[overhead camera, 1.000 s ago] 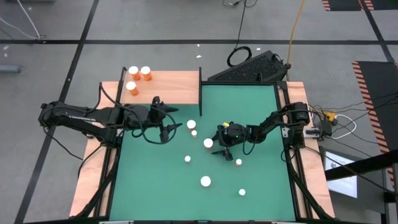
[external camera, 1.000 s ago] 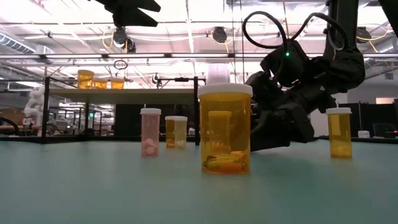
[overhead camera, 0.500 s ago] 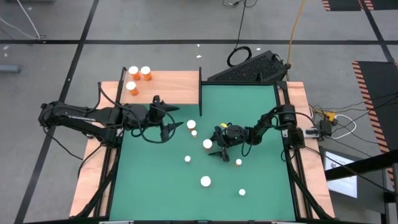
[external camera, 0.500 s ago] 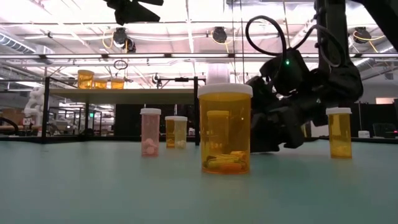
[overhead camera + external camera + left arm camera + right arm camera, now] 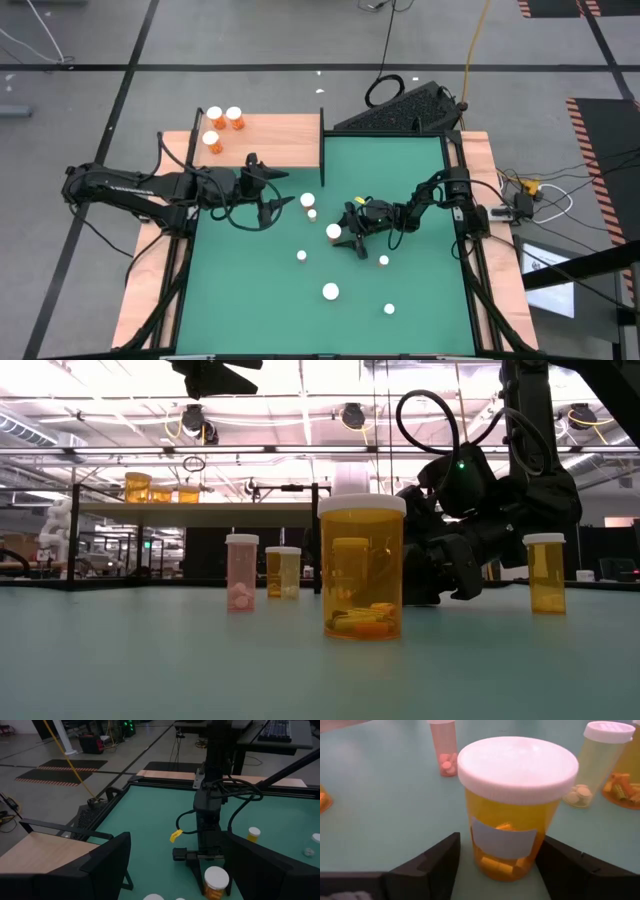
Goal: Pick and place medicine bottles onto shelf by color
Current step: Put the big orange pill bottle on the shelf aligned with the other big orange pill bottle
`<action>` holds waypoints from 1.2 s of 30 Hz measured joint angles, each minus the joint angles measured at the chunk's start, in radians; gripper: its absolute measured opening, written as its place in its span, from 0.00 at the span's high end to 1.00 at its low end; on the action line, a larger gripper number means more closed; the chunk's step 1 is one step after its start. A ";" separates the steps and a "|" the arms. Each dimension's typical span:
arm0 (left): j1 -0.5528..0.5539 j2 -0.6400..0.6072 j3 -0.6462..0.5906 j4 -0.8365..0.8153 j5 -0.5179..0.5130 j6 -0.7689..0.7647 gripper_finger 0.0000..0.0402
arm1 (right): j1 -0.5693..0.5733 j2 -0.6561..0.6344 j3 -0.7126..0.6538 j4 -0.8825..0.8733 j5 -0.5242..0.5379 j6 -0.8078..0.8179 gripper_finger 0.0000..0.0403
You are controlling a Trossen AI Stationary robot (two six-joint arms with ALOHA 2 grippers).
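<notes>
An orange medicine bottle (image 5: 512,815) with a white cap stands upright on the green mat (image 5: 400,170). My right gripper (image 5: 346,233) is low at the mat, its fingers on either side of this bottle (image 5: 334,231). My left gripper (image 5: 272,196) hangs open above the mat's far left part, near the shelf (image 5: 280,140), with nothing between its fingers. Three orange bottles (image 5: 222,123) stand on the shelf. Several other bottles stand on the mat, among them a large orange one (image 5: 362,565) and small ones (image 5: 301,256). My right gripper comes in nearly level from the table's right, one finger (image 5: 432,862) at each side of the bottle's lower body (image 5: 490,862). The bottle stands upright on its base on the mat. Whether the fingers touch it, I cannot tell.
A pink-filled bottle (image 5: 445,747) and a pale one (image 5: 592,762) stand just beyond the orange bottle. Thin black posts (image 5: 322,150) edge the shelf and mat. A keyboard (image 5: 400,110) lies beyond the mat's far edge. Open mat lies toward the far right.
My right gripper has sunk toward the mat and edged a little toward the table's left, closer around the orange bottle. The bottle has stayed in place.
</notes>
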 joint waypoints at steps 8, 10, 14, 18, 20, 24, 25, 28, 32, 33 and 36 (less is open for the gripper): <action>0.000 0.000 0.000 -0.002 0.000 0.006 0.23 | 0.000 0.002 0.001 0.008 -0.002 -0.011 0.52; 0.000 0.001 0.000 -0.009 0.000 0.006 0.23 | -0.001 0.002 0.000 0.016 -0.002 -0.009 0.54; 0.000 0.021 0.001 -0.011 0.000 0.005 0.23 | -0.001 -0.006 0.000 0.022 0.000 0.000 0.55; 0.000 0.049 0.002 0.014 0.001 0.001 0.24 | -0.001 -0.029 0.000 0.004 0.003 0.005 0.54; 0.000 0.063 0.002 0.022 0.004 -0.010 0.27 | -0.001 -0.051 0.000 -0.021 0.007 0.011 0.55; 0.000 0.088 0.027 0.013 0.045 -0.049 0.37 | -0.002 -0.112 -0.002 -0.087 0.015 0.041 0.55; 0.000 0.097 0.041 0.008 0.062 -0.061 0.40 | -0.002 -0.131 -0.002 -0.113 0.021 0.042 0.55; -0.001 0.127 0.091 -0.041 0.091 -0.087 0.49 | -0.002 -0.197 -0.003 -0.198 0.024 0.043 0.55; -0.001 0.195 0.196 -0.171 0.115 -0.089 0.55 | -0.002 -0.291 -0.003 -0.317 0.067 0.061 0.55; -0.001 0.217 0.229 -0.215 0.116 -0.088 0.55 | -0.002 -0.312 -0.003 -0.345 0.070 0.065 0.55; -0.001 0.297 0.345 -0.341 0.117 -0.087 0.53 | -0.002 -0.373 -0.003 -0.397 0.074 0.084 0.54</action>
